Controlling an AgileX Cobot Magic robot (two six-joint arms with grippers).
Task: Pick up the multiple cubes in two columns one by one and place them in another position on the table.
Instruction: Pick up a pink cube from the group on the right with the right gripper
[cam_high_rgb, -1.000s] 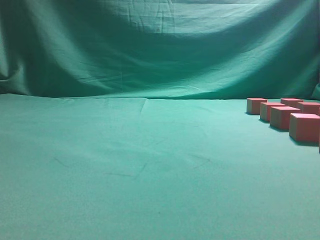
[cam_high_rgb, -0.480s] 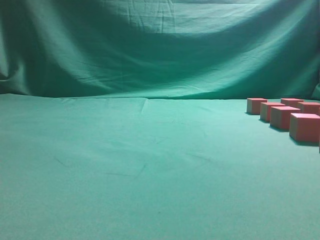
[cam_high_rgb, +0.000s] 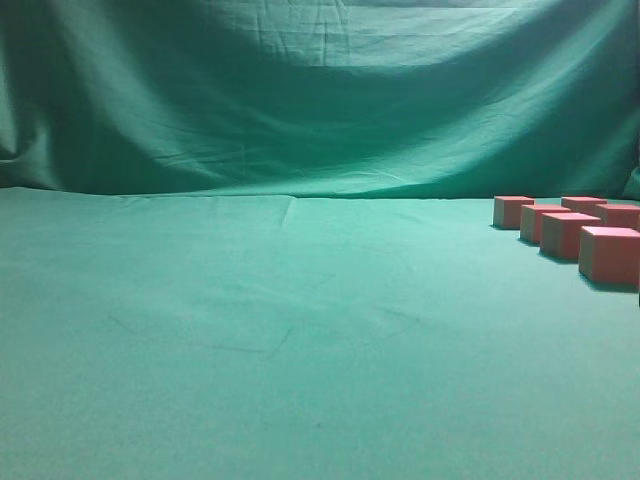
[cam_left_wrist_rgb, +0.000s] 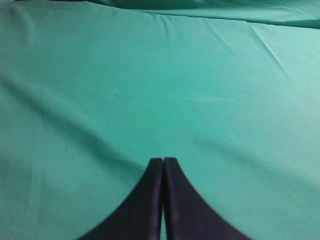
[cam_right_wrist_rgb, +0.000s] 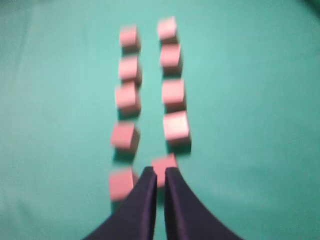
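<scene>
Several pinkish-red cubes (cam_high_rgb: 609, 254) stand in two rows at the right edge of the teal table (cam_high_rgb: 250, 330) in the exterior view; neither arm shows there. In the blurred right wrist view the cubes form two columns, a left one (cam_right_wrist_rgb: 127, 96) and a right one (cam_right_wrist_rgb: 173, 91). My right gripper (cam_right_wrist_rgb: 160, 172) hovers over the near end of the columns. Its dark fingers are almost together with only a slim gap and hold nothing. The nearest cube of the right column (cam_right_wrist_rgb: 164, 164) lies on the cloth just beyond the tips. My left gripper (cam_left_wrist_rgb: 163, 160) is shut and empty over bare cloth.
A draped green cloth backdrop (cam_high_rgb: 320, 90) rises behind the table. Shallow wrinkles cross the table cloth (cam_left_wrist_rgb: 210, 95). The cubes reach the right border of the exterior view, and one (cam_high_rgb: 513, 211) stands farthest back.
</scene>
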